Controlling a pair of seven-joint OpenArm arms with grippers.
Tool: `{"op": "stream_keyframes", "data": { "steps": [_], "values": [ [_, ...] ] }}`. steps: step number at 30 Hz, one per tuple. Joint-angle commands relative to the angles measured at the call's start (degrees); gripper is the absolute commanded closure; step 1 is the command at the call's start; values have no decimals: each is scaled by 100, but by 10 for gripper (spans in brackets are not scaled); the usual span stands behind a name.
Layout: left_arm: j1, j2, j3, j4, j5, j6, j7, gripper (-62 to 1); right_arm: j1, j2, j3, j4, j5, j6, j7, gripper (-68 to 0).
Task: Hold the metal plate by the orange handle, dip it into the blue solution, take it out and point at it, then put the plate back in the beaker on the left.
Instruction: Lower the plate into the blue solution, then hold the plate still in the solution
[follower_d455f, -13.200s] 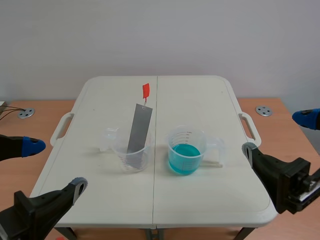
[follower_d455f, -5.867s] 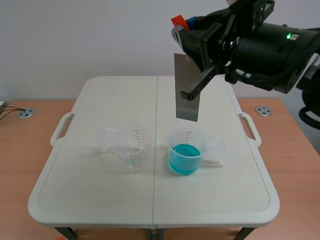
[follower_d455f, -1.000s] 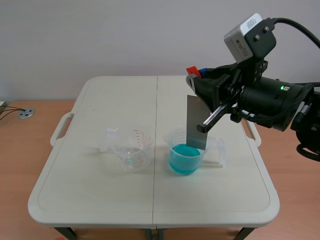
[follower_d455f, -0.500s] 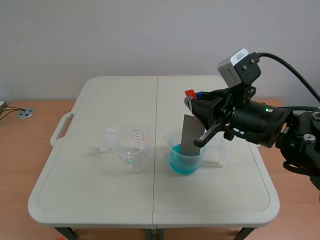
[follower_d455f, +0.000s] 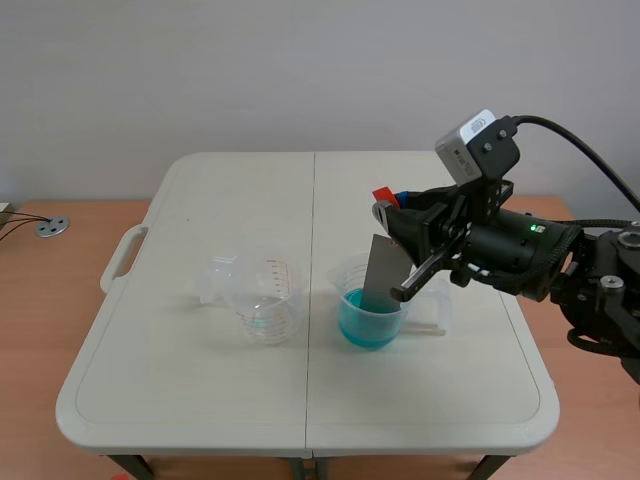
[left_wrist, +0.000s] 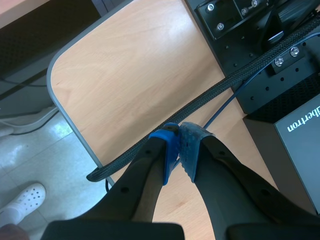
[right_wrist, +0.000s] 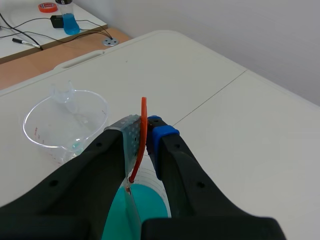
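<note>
While right tool (follower_d455f: 390, 205) clamps orange handle (right_wrist: 143, 120), flat metal plate (follower_d455f: 378, 272) in blue solution (follower_d455f: 360, 322), left tool (left_wrist: 180, 139) together.

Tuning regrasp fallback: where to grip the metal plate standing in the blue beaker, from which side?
The orange handle at its top, from the right, jaws on its flat faces. The metal plate stands steeply in the blue solution, handle up, clear of the liquid; the right gripper holds it so.

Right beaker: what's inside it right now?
The beaker holds blue solution and the lower end of the plate; the right gripper grips the orange handle. The plate's tip is covered by the liquid, so its depth cannot be seen.
</note>
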Motion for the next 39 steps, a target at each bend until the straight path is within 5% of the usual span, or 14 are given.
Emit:
{"op": "stream_keyframes", "data": {
  "steps": [1,39],
  "values": [
    [61,-2,-26,44,7,-52,-66,-18,96,-4,-33,44,20,2,66,-11],
    [61,96,-26,33,28,-52,-24,-19,96,-4,-33,44,20,2,66,-11]
  ]
}}
